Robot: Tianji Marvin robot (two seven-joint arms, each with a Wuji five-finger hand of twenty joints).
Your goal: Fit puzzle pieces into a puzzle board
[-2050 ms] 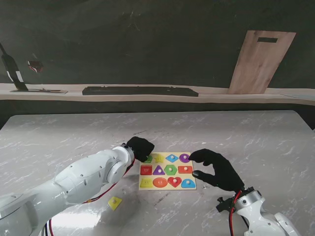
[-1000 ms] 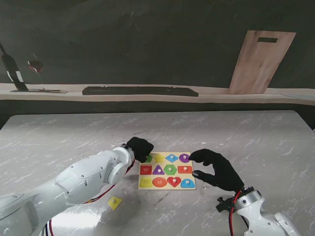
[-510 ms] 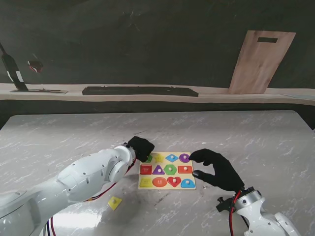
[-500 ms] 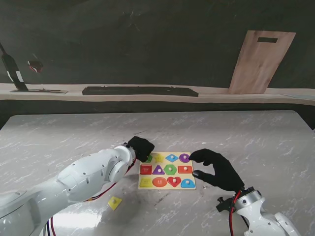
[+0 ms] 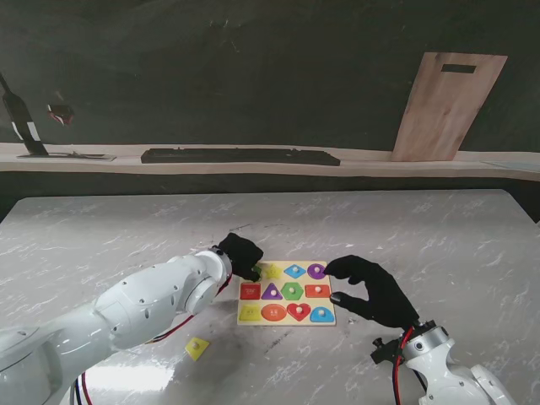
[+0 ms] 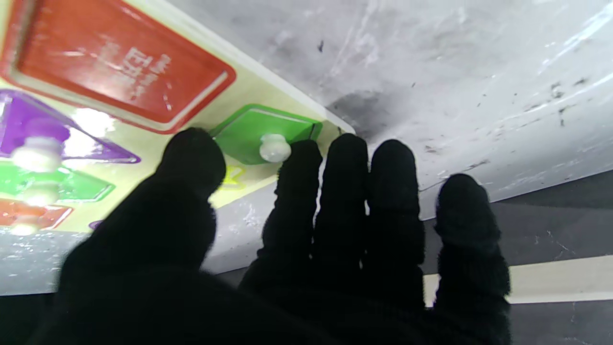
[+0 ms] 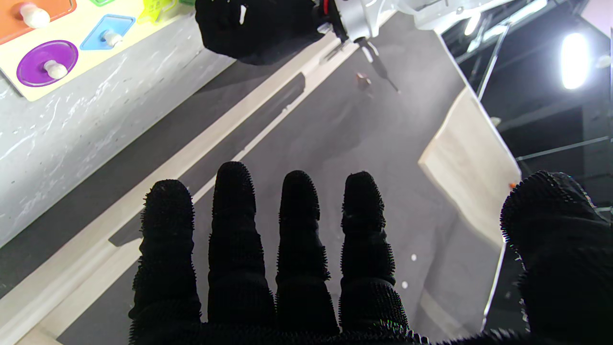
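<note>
Lying loose on the marble table nearest me, the small yellow puzzle piece [image 5: 197, 348] sits beside the left forearm—while the black-gloved left hand [image 5: 240, 253] hovers unclenched over the yellow wooden puzzle board's [image 5: 328, 321] far-left corner, and the right hand [image 5: 375, 291] is spread empty.

The black hand [image 6: 268, 268] fills the near part of the picture. Its thumb [image 6: 191, 160] and first finger [image 6: 298, 163] sit on either side of a green piece [image 6: 249, 132] at the corner of the board [image 6: 158, 143]. The finger is right beside the piece's white knob [image 6: 275, 147]; I cannot tell if they touch. Next to the green piece lies a red piece [image 6: 119, 72], then a purple triangle [image 6: 24, 122] at the picture's edge. The grey table [image 6: 455, 72] lies past the board.
</note>
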